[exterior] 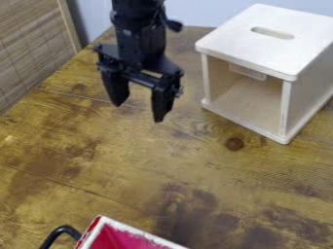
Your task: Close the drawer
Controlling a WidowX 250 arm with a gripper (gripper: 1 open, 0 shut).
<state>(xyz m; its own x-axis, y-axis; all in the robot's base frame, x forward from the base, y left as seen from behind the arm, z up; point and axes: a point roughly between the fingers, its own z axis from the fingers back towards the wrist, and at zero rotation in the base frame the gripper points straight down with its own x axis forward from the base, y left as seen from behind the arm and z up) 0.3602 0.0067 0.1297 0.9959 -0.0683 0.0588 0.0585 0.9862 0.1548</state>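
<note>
Camera view: The drawer (pixel 130 235) sits at the bottom edge of frame, only its far corner visible: glossy red interior, thin white rim, a black loop (pixel 58 234) at the left corner. It is judged rigid and light, with slick walls; a push against the rim or the loop end looks the sounder contact. The gripper (pixel 139 100) hangs well apart from it, above the wooden table (pixel 117 165), pointing straight down, jaws spread wide and empty. The pale wooden box (pixel 267 63) stands to its right.
</note>
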